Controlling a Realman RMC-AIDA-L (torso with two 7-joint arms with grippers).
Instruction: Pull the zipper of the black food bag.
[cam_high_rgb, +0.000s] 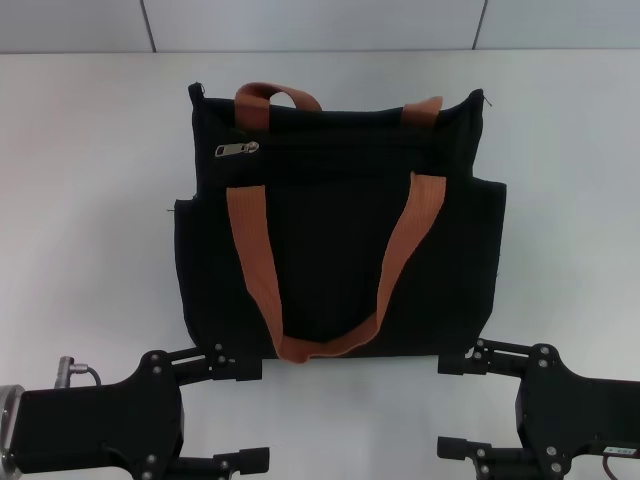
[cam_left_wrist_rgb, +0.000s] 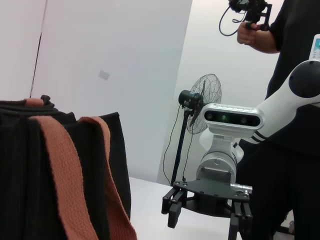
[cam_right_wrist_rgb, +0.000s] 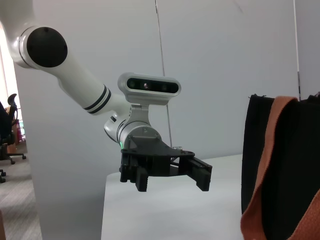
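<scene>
Approach pending: zipper (cam_high_rgb: 237, 149) untouched at far left of black food bag (cam_high_rgb: 340, 230).
Left gripper (cam_high_rgb: 238, 412) and right gripper (cam_high_rgb: 462, 405) are held wide-jawed at near edge; pull tab is to be reached.

White, rounded arm links banded in black are seen behind each black-fingered pincer: left gripper (cam_right_wrist_rgb: 167, 176), right gripper (cam_left_wrist_rgb: 207, 210). A silver camera housing is mounted above each.
</scene>
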